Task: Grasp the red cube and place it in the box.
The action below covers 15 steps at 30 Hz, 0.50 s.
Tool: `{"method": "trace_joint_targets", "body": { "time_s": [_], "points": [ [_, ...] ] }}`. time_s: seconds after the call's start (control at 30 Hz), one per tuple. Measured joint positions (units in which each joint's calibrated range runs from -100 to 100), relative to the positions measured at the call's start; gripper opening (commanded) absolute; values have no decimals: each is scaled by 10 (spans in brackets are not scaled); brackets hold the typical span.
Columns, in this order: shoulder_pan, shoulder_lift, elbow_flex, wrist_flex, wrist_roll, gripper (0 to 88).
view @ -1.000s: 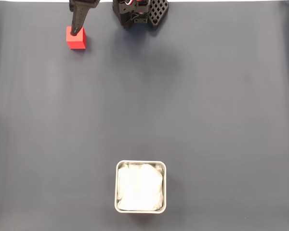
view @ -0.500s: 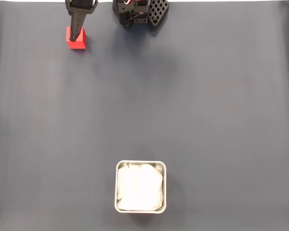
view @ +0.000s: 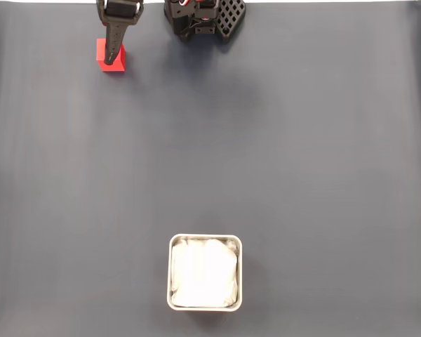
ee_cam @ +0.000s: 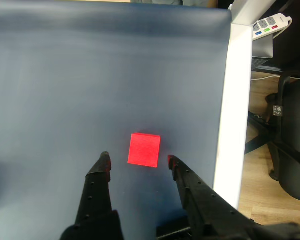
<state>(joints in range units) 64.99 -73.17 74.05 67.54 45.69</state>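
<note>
The red cube (view: 117,62) lies on the dark mat near the top left of the fixed view. My black gripper (view: 111,56) hangs over it and hides part of its top. In the wrist view the red cube (ee_cam: 144,149) rests flat on the mat, with my gripper (ee_cam: 138,160) open and one red-tipped fingertip (ee_cam: 105,159) on each side of it, a small gap at both. The box (view: 205,239), a grey metal tray with a white wrinkled lining, stands near the bottom middle of the fixed view, far from the cube.
The arm's black base (view: 203,17) sits at the top middle of the fixed view. In the wrist view the white table edge (ee_cam: 235,100) runs close beside the cube on the right, with a power strip (ee_cam: 270,25) and a chair base (ee_cam: 285,130) beyond it.
The gripper has straightened over the cube and its tip has come slightly further down across the cube in the fixed view. Cube and box have stayed in place.
</note>
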Motion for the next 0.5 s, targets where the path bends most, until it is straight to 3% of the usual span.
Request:
{"method": "trace_joint_targets", "body": {
  "time_s": [0.5],
  "points": [
    [0, -1, 36, -34, 4, 293]
  ]
}}
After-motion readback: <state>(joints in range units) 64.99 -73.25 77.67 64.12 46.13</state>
